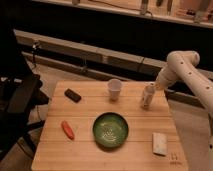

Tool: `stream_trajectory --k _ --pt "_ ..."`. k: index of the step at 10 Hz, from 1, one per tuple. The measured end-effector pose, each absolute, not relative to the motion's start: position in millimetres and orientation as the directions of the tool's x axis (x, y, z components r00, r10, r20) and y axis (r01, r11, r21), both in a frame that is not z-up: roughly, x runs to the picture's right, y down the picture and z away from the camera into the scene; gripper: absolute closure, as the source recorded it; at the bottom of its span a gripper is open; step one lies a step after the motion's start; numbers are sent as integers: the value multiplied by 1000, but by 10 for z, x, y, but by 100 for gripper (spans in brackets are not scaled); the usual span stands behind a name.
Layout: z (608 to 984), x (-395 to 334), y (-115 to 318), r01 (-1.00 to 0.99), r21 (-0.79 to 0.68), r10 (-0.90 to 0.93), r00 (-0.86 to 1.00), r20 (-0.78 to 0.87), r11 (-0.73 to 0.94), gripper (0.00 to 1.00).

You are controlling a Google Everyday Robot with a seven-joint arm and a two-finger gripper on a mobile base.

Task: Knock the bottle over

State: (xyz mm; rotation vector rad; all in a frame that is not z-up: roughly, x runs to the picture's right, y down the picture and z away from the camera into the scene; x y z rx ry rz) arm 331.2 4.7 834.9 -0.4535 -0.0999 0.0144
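Observation:
The bottle is small, slim and whitish with a pale label. It stands near the far right edge of the wooden table, leaning slightly. My gripper comes in from the right on a white arm and sits right at the bottle's top, touching or almost touching it. A white tapered cup stands upright to the left of the bottle.
A green bowl sits at the table's middle front. A flat pale block lies front right. An orange carrot-like item lies front left and a black object far left. A dark chair stands left.

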Motion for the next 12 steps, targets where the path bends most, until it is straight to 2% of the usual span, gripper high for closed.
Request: stream_trajectory --k 12 --pt "8468 2920 19 62 -416 11 985 171 907 100"
